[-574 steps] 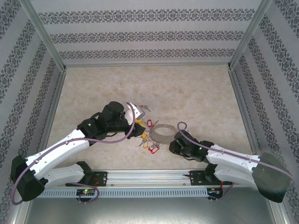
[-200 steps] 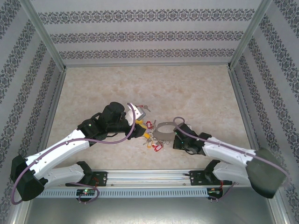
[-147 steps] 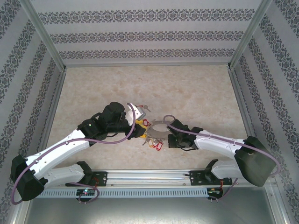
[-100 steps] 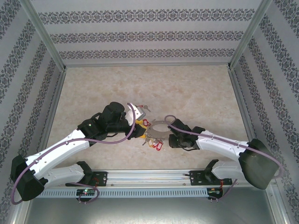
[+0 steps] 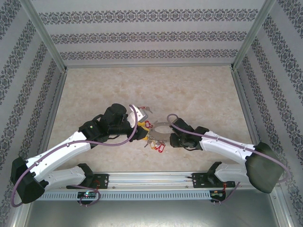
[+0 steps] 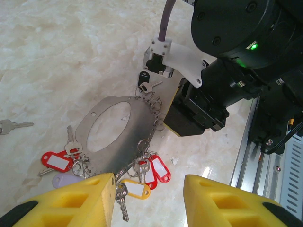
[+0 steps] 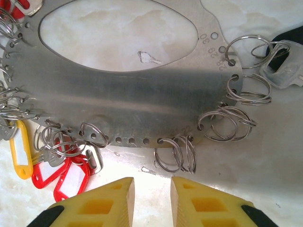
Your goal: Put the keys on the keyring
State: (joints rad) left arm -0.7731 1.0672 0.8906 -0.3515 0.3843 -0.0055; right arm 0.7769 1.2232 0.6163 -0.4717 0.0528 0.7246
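The right gripper is slightly parted and empty, just short of the keyring. The left gripper is partly open, grasping nothing. The keyring lies flat between them, its long axis crosswise on the marbled table. Its stamped figures are partly readable, and tagged keys fringe it. Patterned walls surround the table.

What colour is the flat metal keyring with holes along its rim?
The flat metal keyring is silver-grey; clearest in the right wrist view.

Marbled beige tabletop, glossy. Damask-striped wall panels stand along its far, left and right edges. Aluminium rail runs along the near edge.
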